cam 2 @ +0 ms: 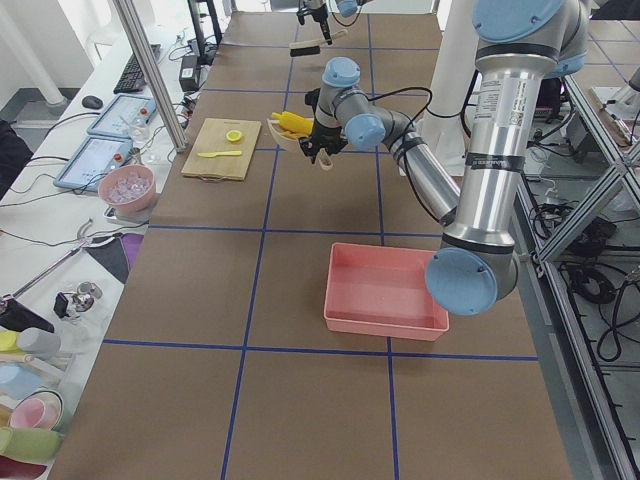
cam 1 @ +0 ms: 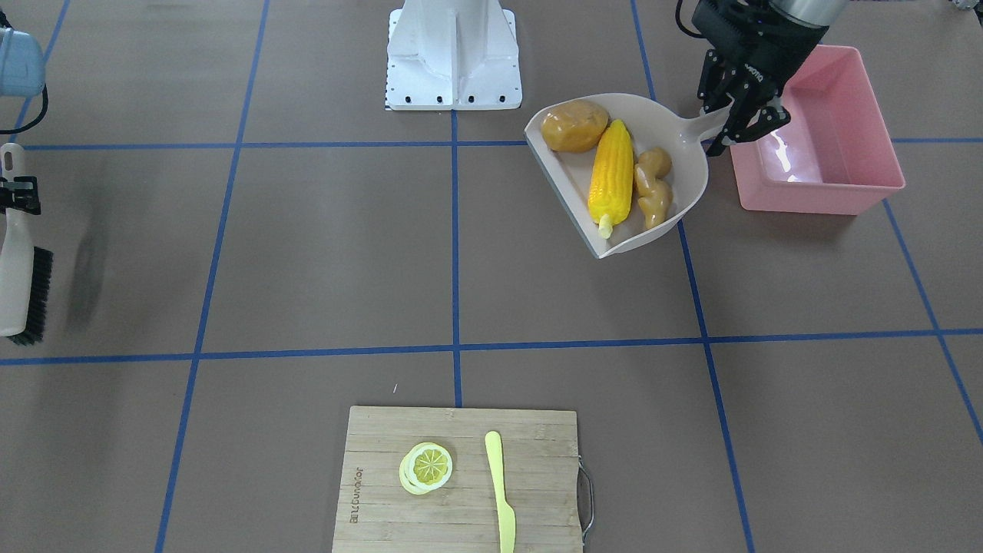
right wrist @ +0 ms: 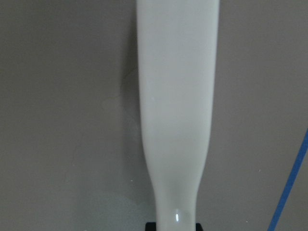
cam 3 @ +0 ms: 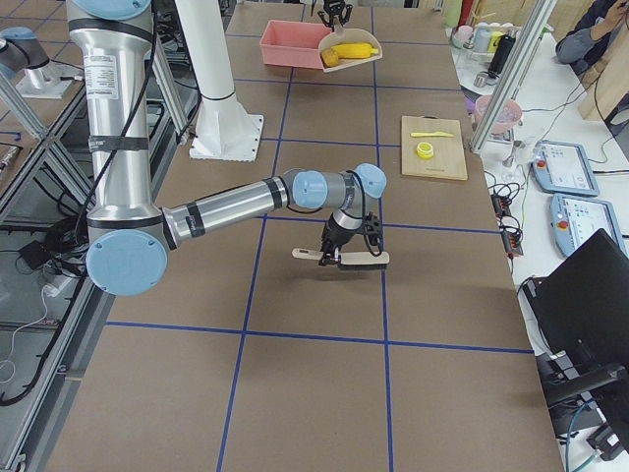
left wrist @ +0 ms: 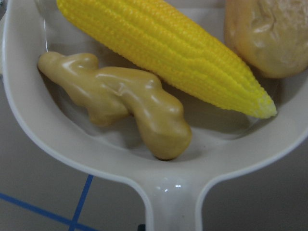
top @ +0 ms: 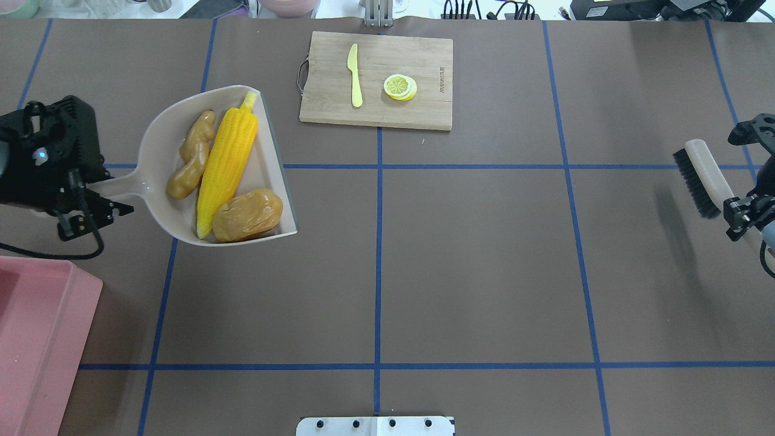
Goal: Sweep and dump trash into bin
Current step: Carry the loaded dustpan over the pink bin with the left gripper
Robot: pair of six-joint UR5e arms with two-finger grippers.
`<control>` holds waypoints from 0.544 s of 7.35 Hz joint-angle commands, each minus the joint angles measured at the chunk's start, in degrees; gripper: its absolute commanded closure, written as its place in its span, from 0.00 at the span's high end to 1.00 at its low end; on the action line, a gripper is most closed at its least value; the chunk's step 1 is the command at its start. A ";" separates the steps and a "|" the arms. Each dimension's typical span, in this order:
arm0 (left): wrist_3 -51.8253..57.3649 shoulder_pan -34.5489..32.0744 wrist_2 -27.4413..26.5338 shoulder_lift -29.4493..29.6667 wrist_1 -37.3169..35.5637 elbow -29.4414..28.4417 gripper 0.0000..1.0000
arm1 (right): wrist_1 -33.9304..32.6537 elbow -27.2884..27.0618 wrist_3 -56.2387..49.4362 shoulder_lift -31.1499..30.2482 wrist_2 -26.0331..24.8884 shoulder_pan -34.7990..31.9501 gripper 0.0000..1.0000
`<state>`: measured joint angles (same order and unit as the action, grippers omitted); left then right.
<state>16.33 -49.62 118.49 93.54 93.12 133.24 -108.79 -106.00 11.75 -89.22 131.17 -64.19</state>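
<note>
My left gripper (top: 100, 192) is shut on the handle of the beige-grey dustpan (top: 158, 136) and holds it above the table. In the pan lie the yellow corn cob (top: 227, 160), the brown-orange potato (top: 247, 216) and the tan ginger root (top: 191, 157); they also show in the left wrist view, with the ginger root (left wrist: 122, 98) nearest the handle. The pink bin (top: 36, 339) stands just beside the left gripper, near the robot; in the front-facing view the bin (cam 1: 825, 130) is right of the pan. My right gripper (top: 740, 209) is shut on the handle of a brush (top: 696, 181).
A wooden cutting board (top: 376, 80) at the far middle edge carries a lemon slice (top: 399, 86) and a pale yellow knife (top: 355, 75). The robot's white base plate (top: 375, 426) is at the near middle edge. Blue tape lines cross the brown table.
</note>
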 commanded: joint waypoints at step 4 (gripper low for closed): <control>9.07 -6.09 -0.19 -10.22 -11.53 9.58 0.00 | 5.48 2.71 6.34 -0.51 1.01 0.46 0.00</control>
<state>24.97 -54.46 118.31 83.93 85.87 140.73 -106.76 -104.83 16.35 -89.66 131.65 -63.90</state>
